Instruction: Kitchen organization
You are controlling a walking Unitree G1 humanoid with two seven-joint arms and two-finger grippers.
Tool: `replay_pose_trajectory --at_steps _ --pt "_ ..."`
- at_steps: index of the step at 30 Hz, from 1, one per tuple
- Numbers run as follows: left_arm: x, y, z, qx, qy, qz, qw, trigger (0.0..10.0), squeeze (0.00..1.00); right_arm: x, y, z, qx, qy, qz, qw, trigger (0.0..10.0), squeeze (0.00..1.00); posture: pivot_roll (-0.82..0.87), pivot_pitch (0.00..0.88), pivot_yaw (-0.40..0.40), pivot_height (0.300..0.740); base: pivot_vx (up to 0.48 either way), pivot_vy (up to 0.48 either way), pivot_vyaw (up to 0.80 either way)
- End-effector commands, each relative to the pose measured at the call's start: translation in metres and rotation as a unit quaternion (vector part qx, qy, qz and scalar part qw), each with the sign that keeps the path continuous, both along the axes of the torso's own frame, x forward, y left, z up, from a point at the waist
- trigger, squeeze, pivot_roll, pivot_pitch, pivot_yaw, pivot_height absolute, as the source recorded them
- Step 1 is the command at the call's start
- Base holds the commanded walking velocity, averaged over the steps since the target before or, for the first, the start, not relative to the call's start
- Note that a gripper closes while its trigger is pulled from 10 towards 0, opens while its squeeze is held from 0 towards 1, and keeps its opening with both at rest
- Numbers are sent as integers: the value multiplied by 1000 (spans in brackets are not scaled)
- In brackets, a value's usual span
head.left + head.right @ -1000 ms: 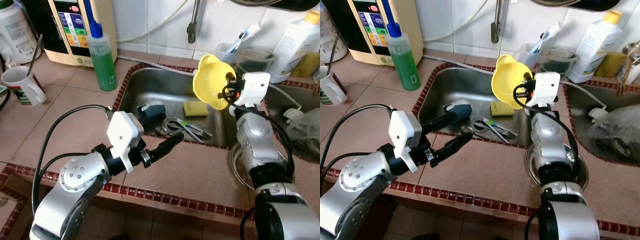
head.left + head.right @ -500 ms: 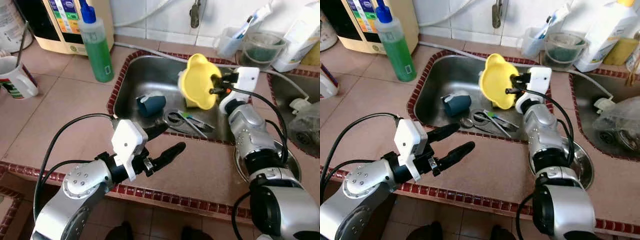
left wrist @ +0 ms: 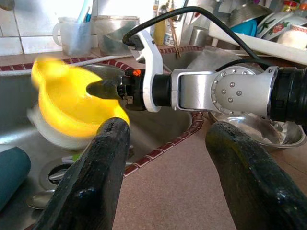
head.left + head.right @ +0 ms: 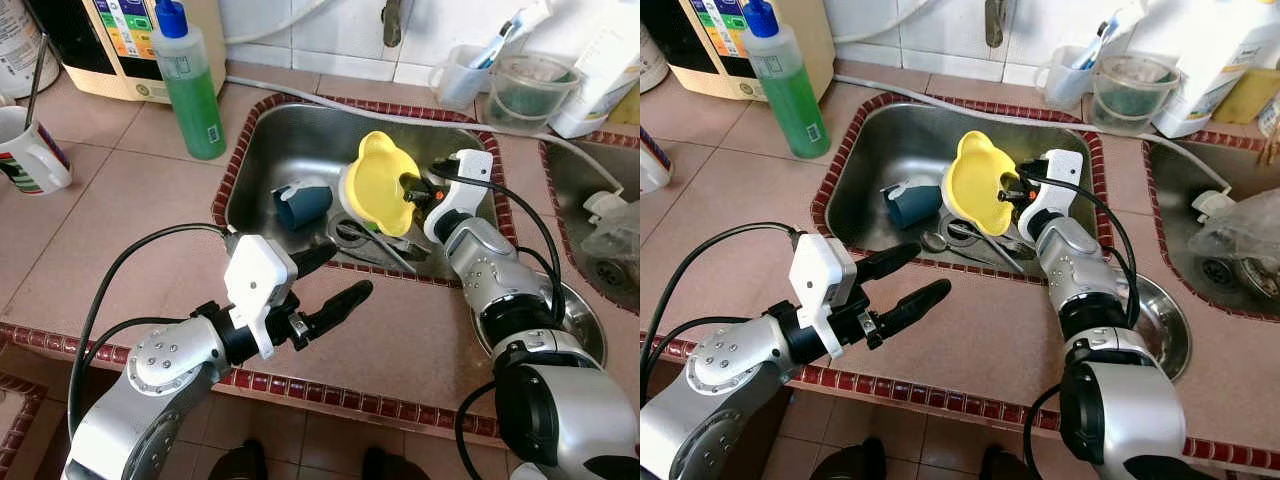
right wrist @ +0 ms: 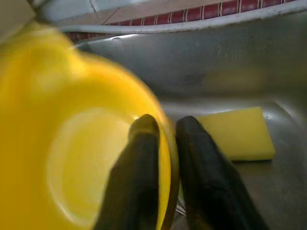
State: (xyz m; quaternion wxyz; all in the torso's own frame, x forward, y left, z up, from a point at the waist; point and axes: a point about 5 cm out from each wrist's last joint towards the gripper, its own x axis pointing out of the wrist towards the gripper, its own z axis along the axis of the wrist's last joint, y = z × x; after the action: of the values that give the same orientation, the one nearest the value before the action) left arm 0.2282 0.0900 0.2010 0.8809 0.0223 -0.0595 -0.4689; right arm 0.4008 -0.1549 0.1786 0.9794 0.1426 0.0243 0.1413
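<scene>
My right gripper (image 4: 412,190) is shut on the rim of a yellow plastic bowl (image 4: 378,185). It holds the bowl tilted, low inside the steel sink (image 4: 290,140), above the drain. In the right wrist view one finger (image 5: 144,143) is inside the bowl (image 5: 72,143) and the other outside. A yellow sponge (image 5: 240,134) lies on the sink floor behind it. A dark blue cup (image 4: 305,203) lies on its side in the sink, and several utensils (image 4: 375,240) lie by the drain. My left gripper (image 4: 345,272) hovers open over the counter at the sink's front edge, holding nothing.
A green soap bottle (image 4: 190,85), a cream appliance (image 4: 110,40) and a mug (image 4: 30,150) stand at the back left. A toothbrush cup (image 4: 460,75) and a clear container (image 4: 525,85) sit behind the sink. A steel bowl (image 4: 585,320) rests on the right counter under my right arm.
My right gripper has lowered the yellow bowl from above the sink's right side down into the sink. The camera has tilted down. The left gripper stays open over the counter.
</scene>
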Motion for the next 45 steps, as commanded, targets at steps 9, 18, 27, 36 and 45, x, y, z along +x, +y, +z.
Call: replay_pose_trajectory --at_steps 9,18,27,36,45 --pt "-2 -2 6 -2 -8 -6 1000 10000 0 2 0 8 10 -13 10 1000 10000 1000 106 261 -24 740 0 0 0" --pt "-2 -1 7 -3 -8 -5 1000 10000 0 3 2 11 21 -15 16 1000 10000 1000 111 259 -25 740 0 0 0" --pt "4 2 9 -2 -16 5 1000 10000 0 5 4 20 18 -42 20 999 10000 1000 119 240 -28 740 0 0 0" --pt "25 13 12 -7 -30 44 999 10000 0 5 11 40 7 -95 34 995 10000 1000 137 149 -40 740 0 0 0" --pt "70 43 13 -33 -47 193 980 10000 0 -5 4 53 -20 -166 7 986 10000 1000 140 18 -68 740 0 0 0"
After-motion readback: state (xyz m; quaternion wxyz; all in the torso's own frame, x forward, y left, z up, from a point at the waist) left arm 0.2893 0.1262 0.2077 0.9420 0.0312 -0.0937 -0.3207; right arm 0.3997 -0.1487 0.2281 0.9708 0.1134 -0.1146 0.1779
